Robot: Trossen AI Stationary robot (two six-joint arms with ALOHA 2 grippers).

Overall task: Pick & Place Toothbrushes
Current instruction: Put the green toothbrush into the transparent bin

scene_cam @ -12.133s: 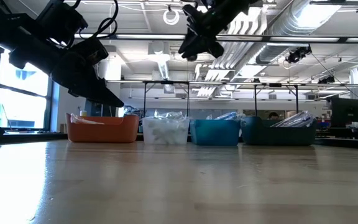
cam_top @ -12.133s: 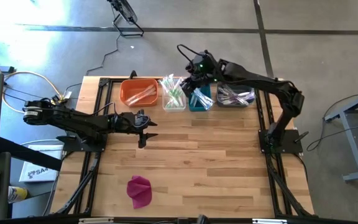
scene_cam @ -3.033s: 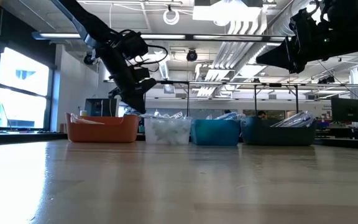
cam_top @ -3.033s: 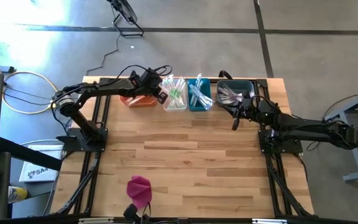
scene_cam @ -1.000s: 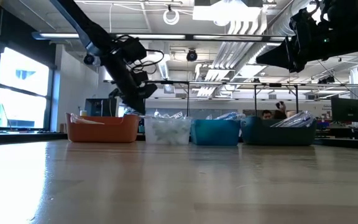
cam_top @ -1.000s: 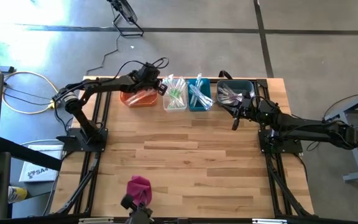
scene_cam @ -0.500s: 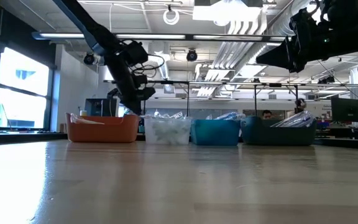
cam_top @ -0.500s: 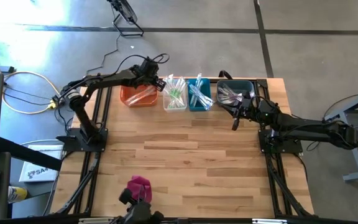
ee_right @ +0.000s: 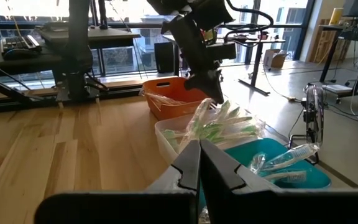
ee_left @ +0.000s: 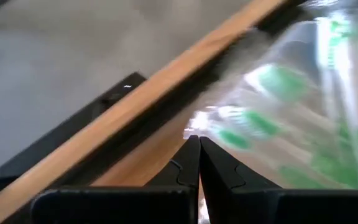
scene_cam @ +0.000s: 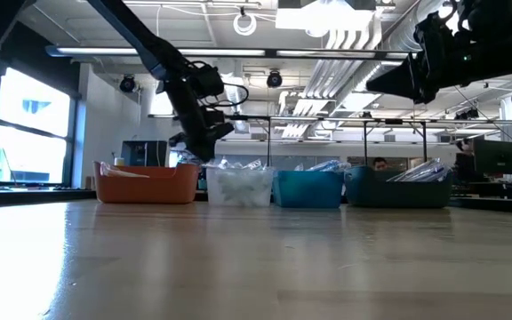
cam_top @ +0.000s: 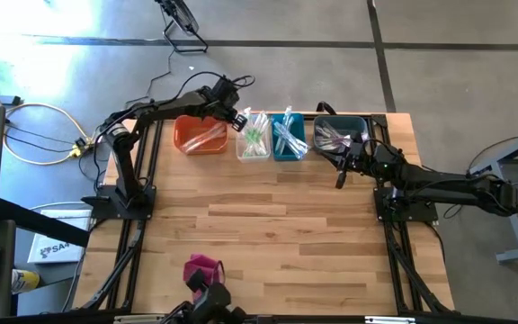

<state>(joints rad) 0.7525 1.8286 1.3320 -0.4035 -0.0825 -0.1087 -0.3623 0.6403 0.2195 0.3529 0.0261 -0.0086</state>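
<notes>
- Left gripper, fingers pressed together and holding nothing, reaches on a long outstretched arm above the gap between the orange plastic bin and the clear plastic bin.
- Right gripper, also pressed together, is held high by the dark bin.
- Clear-wrapped toothbrushes with green, blue and white handles fill the four bins along the wooden desk's far edge.
- Legible writing: large letters beginning "SA" on the white box at the left.

Robotics lab in an open-plan industrial office. Evidence: light butcher-block wooden table on a black metal frame, sitting on a polished grey concrete floor with loose black cables. Low view: exposed silver ceiling ducts, strip lights, tall windows, rows of desks with monitors. Right wrist view: black standing desks, cardboard boxes.
</notes>
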